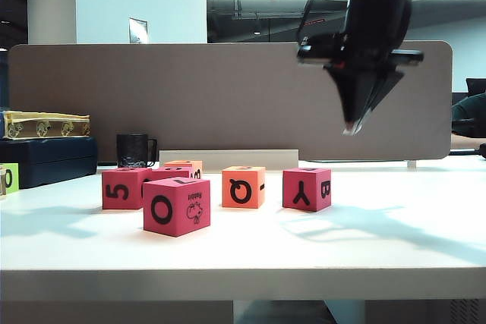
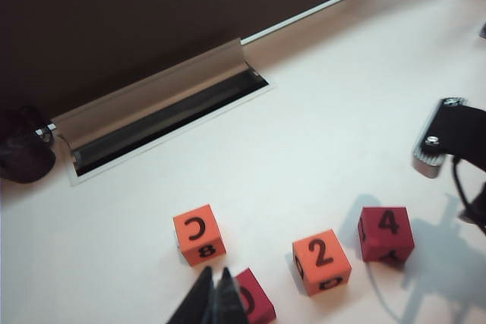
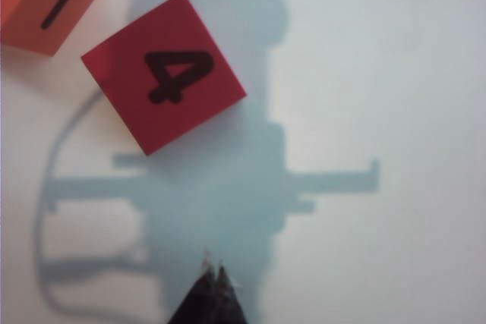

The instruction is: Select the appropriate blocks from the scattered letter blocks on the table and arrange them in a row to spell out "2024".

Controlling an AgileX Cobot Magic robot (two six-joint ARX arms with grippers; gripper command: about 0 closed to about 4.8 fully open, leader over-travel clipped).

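- White desk (image 1: 395, 240) below both pincers, carrying scattered foam letter blocks; red "0", orange "2" and red "4" already roughly lined up, so now at the arranging step.
- Right pincer (image 1: 355, 123) raised high over the desk, fingers pressed together, empty; left pincer (image 2: 215, 282) likewise pressed together, holding nothing.
- Red block marked "4" (image 3: 163, 73) just ahead of the right pincer: calls for spreading, descending, squaring to its sides.
- Orange block marked "2" (image 2: 322, 261) near the left pincer; orange "C"/"8" block (image 2: 199, 234) just beyond it.
- Front faces readable: "5", "O", "Q", "Y".
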